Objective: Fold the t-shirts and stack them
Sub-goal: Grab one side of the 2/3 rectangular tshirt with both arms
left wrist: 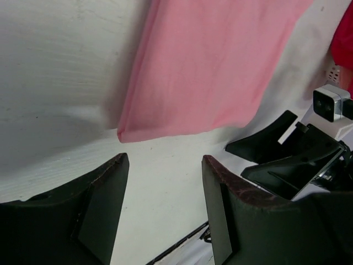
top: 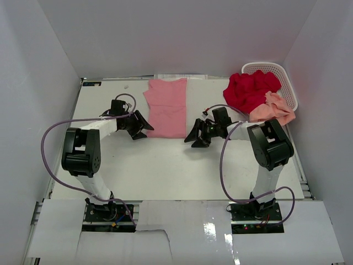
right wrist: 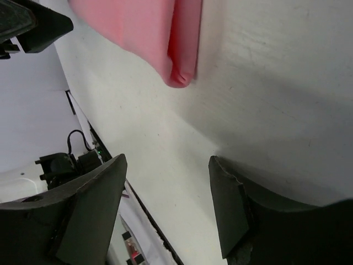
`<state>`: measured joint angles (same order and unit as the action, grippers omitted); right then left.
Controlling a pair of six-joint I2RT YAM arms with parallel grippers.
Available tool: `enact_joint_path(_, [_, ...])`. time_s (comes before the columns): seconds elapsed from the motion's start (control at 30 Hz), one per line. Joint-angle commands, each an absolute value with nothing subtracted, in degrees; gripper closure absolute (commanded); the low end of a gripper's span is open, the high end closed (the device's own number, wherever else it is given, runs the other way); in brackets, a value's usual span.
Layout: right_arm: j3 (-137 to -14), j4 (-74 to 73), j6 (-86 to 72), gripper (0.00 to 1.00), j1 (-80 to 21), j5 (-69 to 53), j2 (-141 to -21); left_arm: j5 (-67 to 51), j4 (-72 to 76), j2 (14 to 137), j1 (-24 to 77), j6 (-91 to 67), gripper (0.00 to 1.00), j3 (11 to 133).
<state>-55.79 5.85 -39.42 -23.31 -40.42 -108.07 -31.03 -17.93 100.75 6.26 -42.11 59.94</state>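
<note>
A medium pink t-shirt [top: 167, 106] lies folded lengthwise into a narrow strip at the table's middle back. It also shows in the left wrist view [left wrist: 215, 61] and the right wrist view [right wrist: 149, 33]. My left gripper [top: 144, 131] is open and empty beside its near left corner. My right gripper [top: 193, 141] is open and empty beside its near right corner. A deep red t-shirt [top: 251, 90] and a pale peach-salmon t-shirt [top: 272, 109] lie crumpled, spilling out of the basket [top: 282, 74] at the back right.
The white perforated basket stands against the right wall. White walls close in the table [top: 165, 165] on three sides. Purple cables loop from both arms. In the left wrist view the right gripper [left wrist: 292, 154] shows close by.
</note>
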Motion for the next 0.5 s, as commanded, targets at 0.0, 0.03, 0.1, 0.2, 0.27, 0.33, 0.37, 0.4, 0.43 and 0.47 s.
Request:
enact_joint_path(0.0, [-55.0,13.9,-44.9,0.33,-23.3,-40.1,-107.7,-28.2,-19.9,100.6,6.7,-43.1,0.34,60.4])
enact_joint_path(0.03, [-54.5,14.6,-45.6,0.33,-23.5,-39.0,-108.0,-27.7,-20.1,101.1,6.6,-43.5,0.34,60.4])
enact_joint_path(0.1, [-54.3,17.4,-47.7,0.33,-23.4,-38.8,-109.5,-27.0,-20.1,102.1,6.7,-44.4,0.34,60.5])
enact_joint_path(0.2, [-55.0,18.5,-49.3,0.33,-23.9,-35.9,-111.7,-24.7,-20.2,102.7,6.7,-46.2,0.34,59.8])
enact_joint_path(0.27, [-55.5,19.7,-50.2,0.33,-24.3,-34.5,-113.1,-22.9,-20.1,102.8,6.7,-47.9,0.34,59.1])
enact_joint_path(0.33, [-56.6,20.3,-51.6,0.33,-24.6,-33.1,-114.3,-22.5,-20.0,103.9,6.7,-49.1,0.34,58.9])
enact_joint_path(0.37, [-56.9,21.0,-52.1,0.33,-24.8,-33.0,-115.7,-22.2,-20.1,104.2,6.7,-49.7,0.34,58.9])
enact_joint_path(0.4, [-57.3,21.1,-52.9,0.33,-24.9,-32.7,-116.4,-21.6,-20.0,105.1,6.7,-50.5,0.34,58.9])
enact_joint_path(0.43, [-57.7,21.6,-53.3,0.33,-25.2,-32.6,-116.9,-21.3,-20.0,105.3,6.6,-50.9,0.34,59.0])
enact_joint_path(0.47, [-58.4,21.7,-53.6,0.33,-25.2,-32.1,-117.8,-21.0,-19.9,105.6,6.7,-51.3,0.34,58.9])
